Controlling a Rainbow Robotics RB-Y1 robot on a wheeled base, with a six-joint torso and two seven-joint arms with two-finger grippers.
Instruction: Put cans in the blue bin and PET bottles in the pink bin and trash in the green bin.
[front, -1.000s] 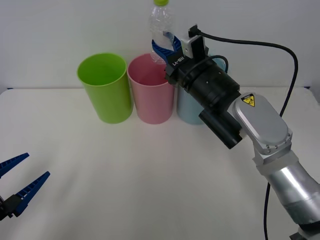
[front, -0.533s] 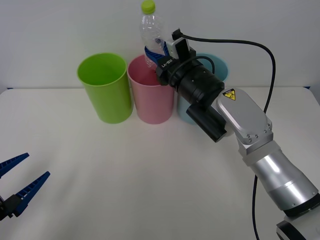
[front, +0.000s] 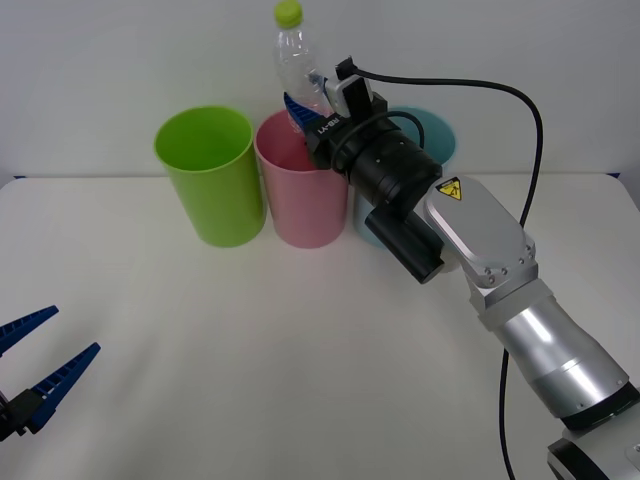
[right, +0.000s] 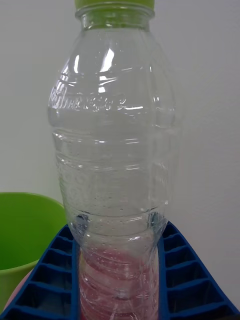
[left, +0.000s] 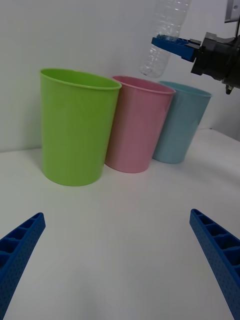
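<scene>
1. Above the pink bin (front: 302, 180), at about twelve o'clock on the table (front: 250, 380) in the front view, the PET bottle (front: 297, 65) is upright with its lime-green cap (front: 289, 13) uppermost.
2. Embossed lettering is seen across the bottle's shoulder in the right wrist view, but it cannot be read; no paper label is carried by the bottle.
3. A yellow triangular warning sticker (front: 447, 187) is seen on the right arm's grey housing, and white lettering is printed on the black wrist collar just behind the pincer, reading RB-Y1.
4. The right gripper (front: 300, 108) is opening around the bottle's lower body: in the right wrist view the clear ribbed body (right: 115, 165) is seen between the two blue ribbed fingers (right: 47, 275), one on each side, with the bottle's base below them over the pink rim.
5. The green bin (front: 208, 175) is stood at eleven o'clock, touching or just beside the pink bin, and the blue bin (front: 435, 135) at one o'clock, partly hidden behind the right arm.
6. The left gripper (front: 40, 370) is parked at eight o'clock, well apart from the bins, with its fingers released and spread wide.
</scene>
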